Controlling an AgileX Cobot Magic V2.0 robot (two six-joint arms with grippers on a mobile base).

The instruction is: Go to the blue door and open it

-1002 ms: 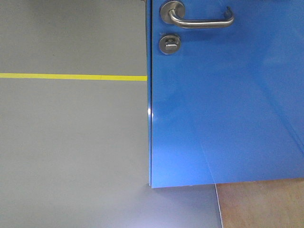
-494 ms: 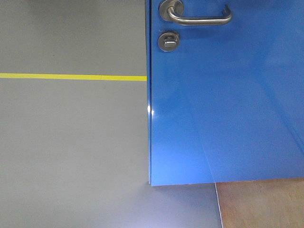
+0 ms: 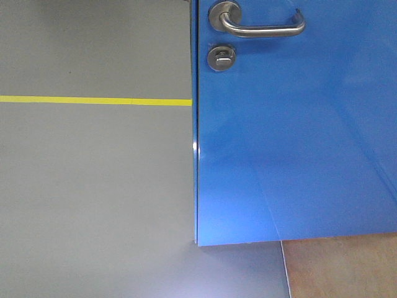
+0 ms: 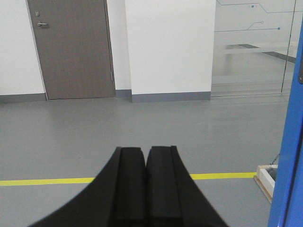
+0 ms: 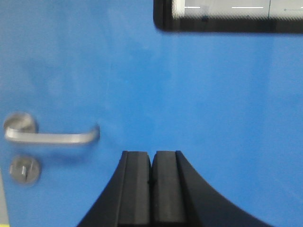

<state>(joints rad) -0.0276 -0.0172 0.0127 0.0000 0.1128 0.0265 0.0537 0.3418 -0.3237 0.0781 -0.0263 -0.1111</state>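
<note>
The blue door fills the right of the front view, its left edge standing over grey floor. Its steel lever handle and round thumb-turn lock sit at the top. In the right wrist view the blue door is close ahead, with the lever handle and lock to the left. My right gripper is shut and empty, right of and below the handle. My left gripper is shut and empty, pointing at open floor, with the door's edge at the right.
A yellow floor line runs left from the door. Wooden flooring shows under the door. Ahead of the left wrist stand a grey door, a white wall and glass panels. A white wooden base lies by the door's edge.
The front view jitters slightly: the handle rose a little half a second ago and is now back near its first place. Nothing else differs.
</note>
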